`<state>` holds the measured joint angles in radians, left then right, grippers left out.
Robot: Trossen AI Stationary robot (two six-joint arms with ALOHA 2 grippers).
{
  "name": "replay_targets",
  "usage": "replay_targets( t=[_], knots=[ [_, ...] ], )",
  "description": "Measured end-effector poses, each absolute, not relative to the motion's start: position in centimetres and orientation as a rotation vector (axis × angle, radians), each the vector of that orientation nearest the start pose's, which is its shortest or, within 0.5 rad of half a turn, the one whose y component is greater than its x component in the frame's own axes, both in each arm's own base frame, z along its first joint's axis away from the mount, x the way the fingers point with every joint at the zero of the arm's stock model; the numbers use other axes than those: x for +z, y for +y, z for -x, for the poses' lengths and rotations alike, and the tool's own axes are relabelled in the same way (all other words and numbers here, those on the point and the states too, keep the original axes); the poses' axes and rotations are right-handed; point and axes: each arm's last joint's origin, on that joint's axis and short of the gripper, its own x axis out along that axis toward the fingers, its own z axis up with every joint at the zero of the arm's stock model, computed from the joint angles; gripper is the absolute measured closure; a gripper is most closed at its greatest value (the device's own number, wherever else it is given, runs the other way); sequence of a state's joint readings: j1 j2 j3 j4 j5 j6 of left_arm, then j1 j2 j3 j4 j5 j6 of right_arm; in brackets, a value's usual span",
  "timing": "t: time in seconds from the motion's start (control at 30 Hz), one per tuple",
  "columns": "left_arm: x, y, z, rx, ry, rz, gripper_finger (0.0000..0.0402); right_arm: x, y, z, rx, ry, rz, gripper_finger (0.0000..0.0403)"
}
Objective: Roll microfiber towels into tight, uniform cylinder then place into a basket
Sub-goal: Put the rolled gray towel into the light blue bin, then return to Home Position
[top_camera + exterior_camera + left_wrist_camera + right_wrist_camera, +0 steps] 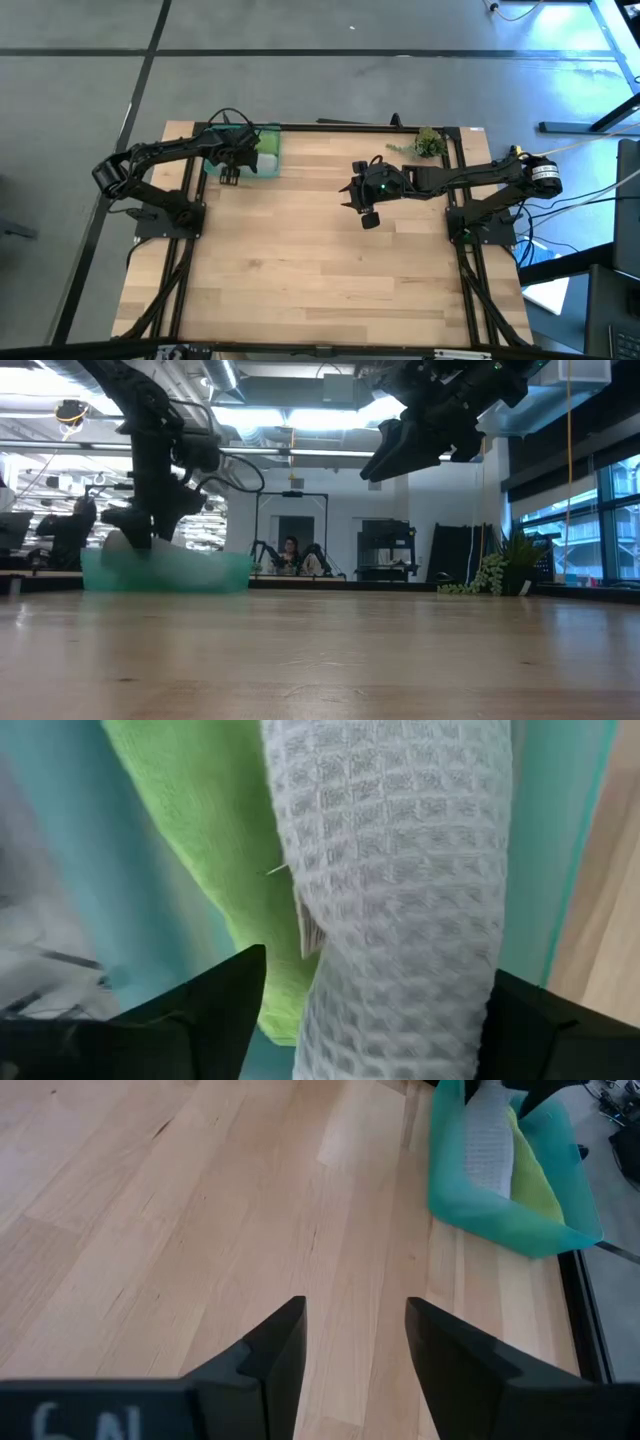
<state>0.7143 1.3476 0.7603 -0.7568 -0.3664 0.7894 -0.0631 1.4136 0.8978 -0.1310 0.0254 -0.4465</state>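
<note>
High view: both towels are sitting in the basket (pixel 268 160) at the table's far left edge — task looking nearly done. Left gripper (pixel 230 172) is reaching over it; right gripper (pixel 366 212) is hanging mid-table, holding nothing.

Low view: left arm is dipping into the basket.

Left wrist view: fingers are standing open astride the rolled grey towel (pixel 400 890), green towel (pixel 200 850) beside it — release apparently underway.

Right wrist view: fingers are parted, empty.
</note>
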Motion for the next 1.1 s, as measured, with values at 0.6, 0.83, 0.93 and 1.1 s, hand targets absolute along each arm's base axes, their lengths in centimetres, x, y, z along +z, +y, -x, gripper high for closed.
replay_targets(
  t=[0.6,0.83,0.93,1.1],
  knots=[
    [20.7,15.3,-16.0,0.269,1.702,-0.344,0.0113,23.7,-2.0,-29.8,0.060,0.654,0.418,0.0231],
    [22.0,14.8,-15.4,0.361,1.652,-0.327,0.0113,23.7,-2.0,-29.8,0.060,0.654,0.418,0.0231],
    [23.5,14.3,-15.1,0.438,1.584,-0.324,0.0113,23.7,-2.0,-29.8,0.060,0.654,0.418,0.0231],
    [26.3,12.5,-14.6,0.544,1.416,-0.320,0.0113,23.7,-2.0,-29.8,0.060,0.654,0.418,0.0231]
  ],
)
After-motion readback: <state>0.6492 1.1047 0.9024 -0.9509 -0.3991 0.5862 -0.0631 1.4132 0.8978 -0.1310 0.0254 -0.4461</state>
